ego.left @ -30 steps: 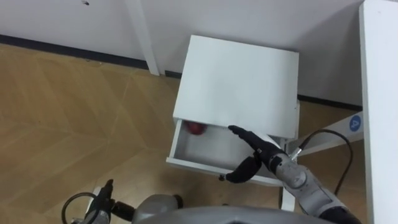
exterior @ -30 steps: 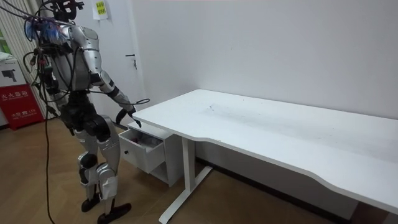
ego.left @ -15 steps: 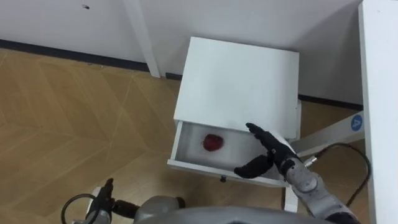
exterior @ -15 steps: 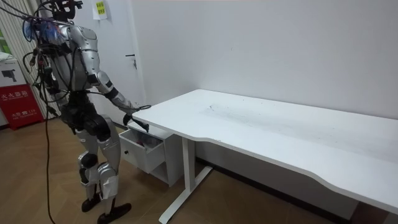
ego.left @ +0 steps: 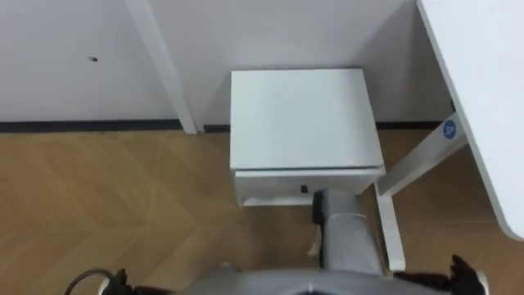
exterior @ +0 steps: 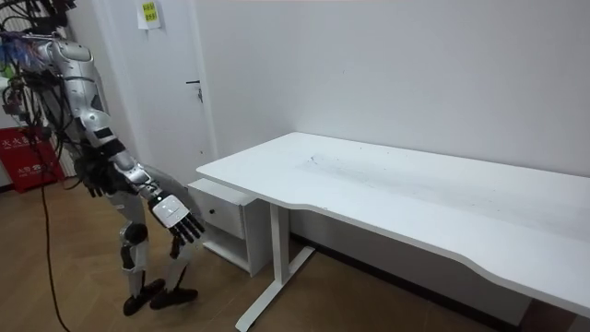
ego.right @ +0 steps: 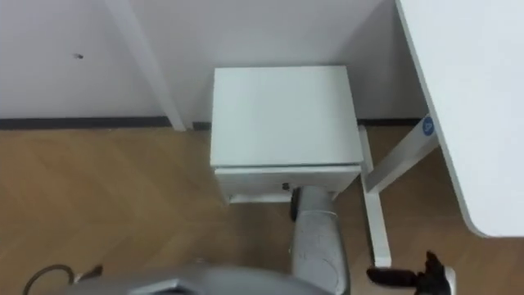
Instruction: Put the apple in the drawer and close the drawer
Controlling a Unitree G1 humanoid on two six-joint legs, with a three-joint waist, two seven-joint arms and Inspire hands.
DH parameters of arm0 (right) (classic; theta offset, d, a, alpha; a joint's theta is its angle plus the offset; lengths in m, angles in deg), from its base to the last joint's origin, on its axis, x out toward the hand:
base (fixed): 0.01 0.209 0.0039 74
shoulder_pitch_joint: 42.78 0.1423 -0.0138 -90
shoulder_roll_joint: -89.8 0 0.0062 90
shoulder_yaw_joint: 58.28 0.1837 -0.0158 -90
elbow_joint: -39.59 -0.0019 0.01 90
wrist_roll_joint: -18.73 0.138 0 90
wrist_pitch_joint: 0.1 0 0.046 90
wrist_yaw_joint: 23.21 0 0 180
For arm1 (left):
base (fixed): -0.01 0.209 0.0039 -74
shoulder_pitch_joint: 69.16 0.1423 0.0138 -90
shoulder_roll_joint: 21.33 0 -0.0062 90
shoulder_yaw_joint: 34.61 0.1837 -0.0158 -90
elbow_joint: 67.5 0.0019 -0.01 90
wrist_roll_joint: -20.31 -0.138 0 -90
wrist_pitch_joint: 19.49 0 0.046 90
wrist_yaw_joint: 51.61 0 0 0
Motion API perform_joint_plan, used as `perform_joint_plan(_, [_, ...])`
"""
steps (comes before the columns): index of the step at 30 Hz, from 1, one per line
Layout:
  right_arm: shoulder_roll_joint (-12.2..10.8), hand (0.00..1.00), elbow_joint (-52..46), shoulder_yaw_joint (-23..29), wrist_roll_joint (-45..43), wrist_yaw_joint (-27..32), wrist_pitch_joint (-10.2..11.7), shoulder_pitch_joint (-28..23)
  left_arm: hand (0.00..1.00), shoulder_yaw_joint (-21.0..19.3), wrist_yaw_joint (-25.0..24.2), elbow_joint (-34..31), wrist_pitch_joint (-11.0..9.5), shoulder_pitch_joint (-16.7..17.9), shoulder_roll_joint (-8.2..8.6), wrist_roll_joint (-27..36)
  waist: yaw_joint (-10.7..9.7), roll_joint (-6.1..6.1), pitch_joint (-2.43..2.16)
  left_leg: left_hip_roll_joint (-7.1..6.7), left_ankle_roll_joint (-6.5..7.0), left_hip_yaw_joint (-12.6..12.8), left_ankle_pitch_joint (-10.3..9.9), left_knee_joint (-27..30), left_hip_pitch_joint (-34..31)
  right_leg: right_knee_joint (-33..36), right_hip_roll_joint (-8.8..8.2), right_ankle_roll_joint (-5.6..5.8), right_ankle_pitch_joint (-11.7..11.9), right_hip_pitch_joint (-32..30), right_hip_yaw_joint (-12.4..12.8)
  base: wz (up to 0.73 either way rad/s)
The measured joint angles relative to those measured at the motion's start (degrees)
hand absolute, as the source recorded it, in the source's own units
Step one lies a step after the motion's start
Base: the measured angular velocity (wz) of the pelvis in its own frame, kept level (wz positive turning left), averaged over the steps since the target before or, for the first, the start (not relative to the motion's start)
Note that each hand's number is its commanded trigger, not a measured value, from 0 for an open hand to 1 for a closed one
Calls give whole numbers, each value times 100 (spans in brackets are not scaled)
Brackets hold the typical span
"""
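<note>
The white drawer cabinet (ego.left: 299, 115) stands by the wall under the desk's end. Its drawer front (ego.left: 278, 182) sits pushed in under the top, with a small dark knob (ego.left: 304, 188) in the middle, so the inside and the apple are hidden. My knee is close in front of the drawer. My right hand (exterior: 177, 221) hangs low beside my leg, away from the cabinet (exterior: 221, 210), open with fingers spread and holding nothing; its dark tips reach the lower right corner (ego.left: 467, 273). A dark bit of my left hand (ego.left: 119, 281) peeks in at the bottom left.
The white desk (ego.left: 483, 98) runs along my right, and its leg and foot (ego.left: 385, 225) stand just right of the cabinet. A white door frame post (ego.left: 160, 65) rises at the wall to the left. Wooden floor (ego.left: 98, 205) spreads to the left.
The drawer, open with the red apple inside, is now shut. My right hand has left the drawer and dropped to my side. I have leaned back and the view has shifted.
</note>
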Motion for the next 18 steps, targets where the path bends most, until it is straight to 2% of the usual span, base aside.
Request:
perform_joint_plan(1, [-12,0,1,0,3,0,-16,1,0,5,3,-25,26,38,0,0,29,-40,-6,-53,46,11,28,-39,16,-574,-3,20,-45,328,-37,-4])
perform_joint_plan(2, [-20,0,13,0,7,0,-42,35,0,55,11,-71,92,84,3,0,164,-129,-38,-102,51,103,75,-161,45,-1628,52,13,-144,915,-132,-45])
perform_joint_plan(3, [-26,0,133,-4,31,-2,-38,192,0,89,63,-95,129,105,24,-2,381,-174,-41,-108,-1,229,164,-383,119,-2622,152,-18,-331,1405,-240,-58])
perform_joint_plan(4, [-50,0,177,-4,31,-4,-38,276,0,86,86,-95,131,104,27,-1,426,-190,-46,-105,-26,246,212,-476,145,-3045,216,-17,-329,1579,-279,-43])
perform_joint_plan(5, [-139,0,206,-2,4,-27,-26,393,0,19,116,-99,129,75,-5,-1,430,-288,-61,-120,-54,253,323,-670,193,-3738,297,-27,-323,1833,-351,-10])
perform_joint_plan(6, [-212,0,318,-5,-1,-103,8,484,0,-73,182,-120,121,43,-18,-1,490,-369,-99,-134,-95,288,397,-845,245,-4197,327,-9,-288,2029,-400,0])
perform_joint_plan(7, [-235,0,384,-5,-2,-133,9,572,0,-91,219,-131,120,32,-14,0,508,-408,-97,-129,-121,295,426,-915,284,-4356,359,-18,-255,2104,-398,-7])
perform_joint_plan(8, [-261,0,477,-5,-5,-192,12,672,0,-87,230,-142,119,2,-4,14,510,-427,-109,-80,-161,290,473,-1034,355,-4592,439,-51,-127,2234,-402,0])
perform_joint_plan(9, [-276,0,548,-22,-2,-249,18,725,0,-87,230,-147,115,-47,-4,46,531,-447,-101,-61,-195,287,495,-1125,420,-4746,487,-73,-95,2334,-406,0])
perform_joint_plan(11, [-274,0,570,-145,2,-283,16,732,0,-86,215,-158,115,-89,-3,47,529,-480,-123,-44,-237,277,521,-1184,487,-4857,526,-92,-82,2441,-405,0])
perform_joint_plan(16, [-288,0,681,-217,-1,-473,-8,696,0,-87,150,-263,97,-305,61,42,509,-431,-123,-49,-277,255,545,-1347,530,-4986,548,-96,-85,2495,-461,1])
perform_joint_plan(18, [-289,0,766,-216,3,-606,-49,682,0,-87,51,-279,95,-341,105,39,491,-377,-91,-50,-277,255,545,-1389,558,-4988,551,-94,-86,2491,-478,0])
